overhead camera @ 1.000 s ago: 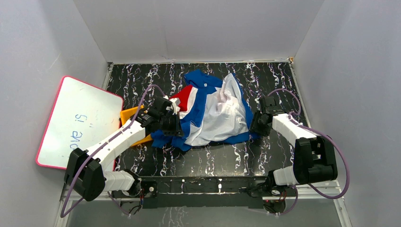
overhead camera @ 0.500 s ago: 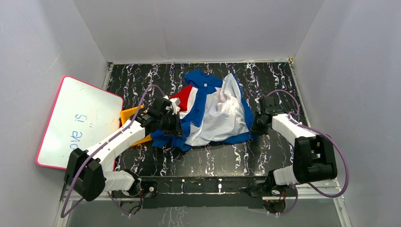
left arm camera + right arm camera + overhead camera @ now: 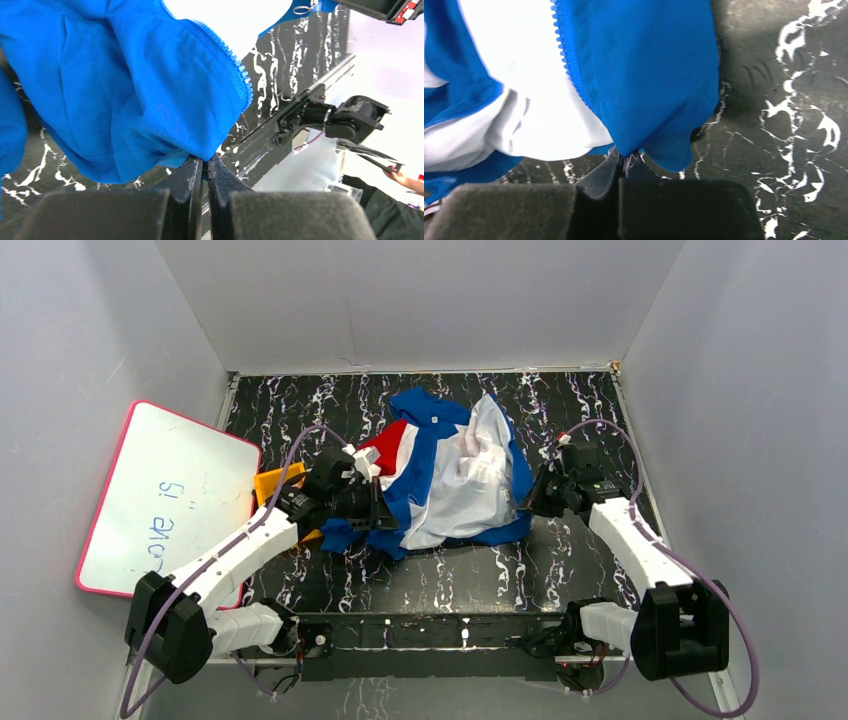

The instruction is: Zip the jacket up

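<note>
Jacket: crumpled at the middle of the bench, open, with the white lining facing up.

Change from half a second ago: I see the right arm stretched out straighter, its elbow block now well nearer me than the jacket. The left arm sits slightly higher too. The jacket's near right hem is drawn in slightly.

Left jaws: at the jacket's left hem, pinched shut on a blue corner beside the zipper teeth.

Right jaws: at the jacket's right edge, closed tight on a blue fold.

Surroundings: a pink-rimmed whiteboard stands well left of the jacket. An orange object lies between the two, partly under the left arm.

Obstruction: bunched lining lies between the two zipper edges.
</note>
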